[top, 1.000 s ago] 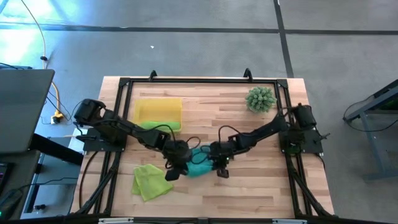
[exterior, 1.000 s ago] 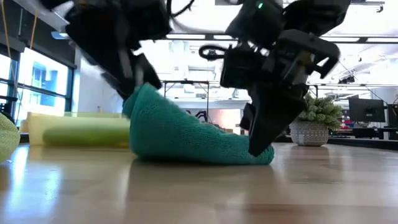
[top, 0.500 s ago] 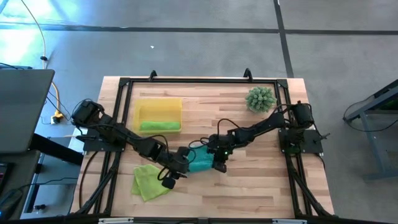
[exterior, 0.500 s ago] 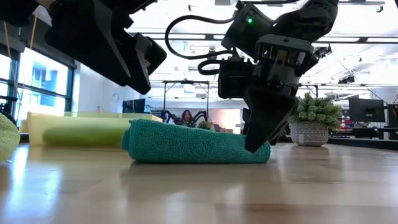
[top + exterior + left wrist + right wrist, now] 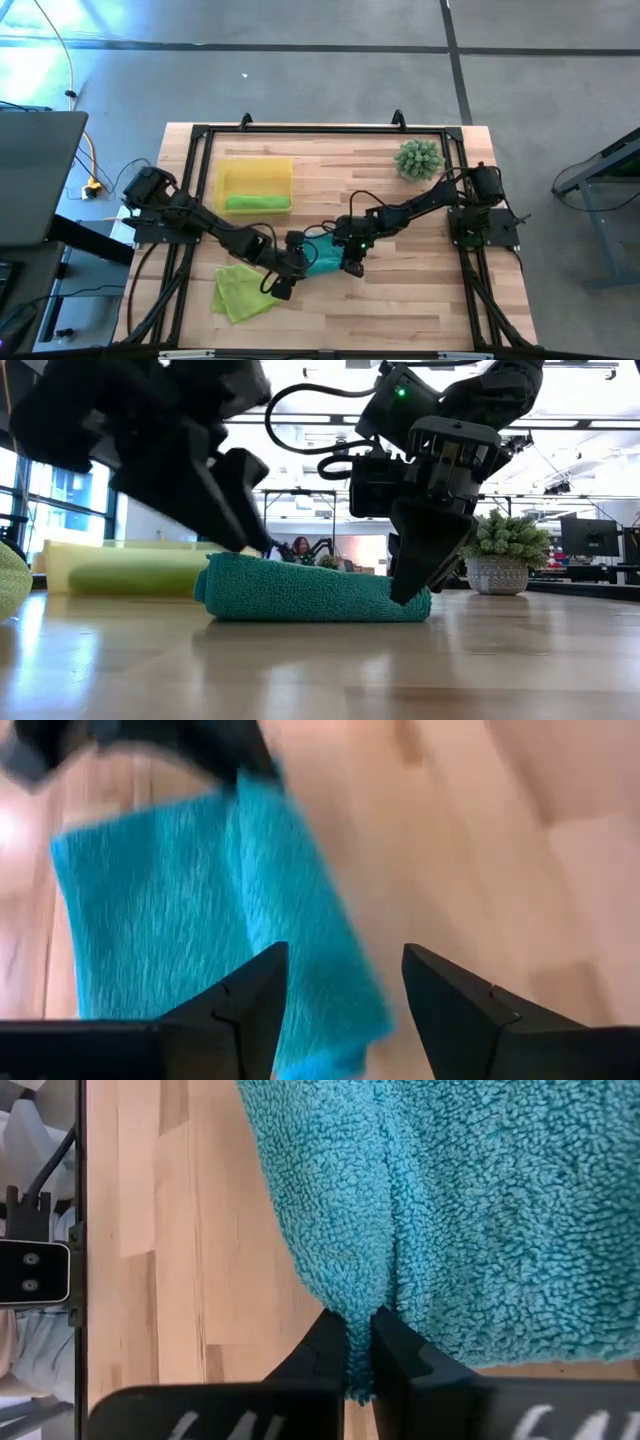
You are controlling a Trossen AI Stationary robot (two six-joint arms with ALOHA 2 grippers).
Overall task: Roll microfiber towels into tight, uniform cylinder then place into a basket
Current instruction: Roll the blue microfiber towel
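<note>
Lying folded on the wooden tabletop [image 5: 400, 210] near its front middle is a teal towel [image 5: 310, 591]. At one end, the right pincer [image 5: 360, 1342] is clenched on its edge. At the other end, the left pincer [image 5: 335, 985] hangs released, fingers spread. One lime towel [image 5: 257, 203] rests rolled in the yellow basket [image 5: 255, 173]; another lime cloth [image 5: 240, 291] lies loose nearby.
</note>
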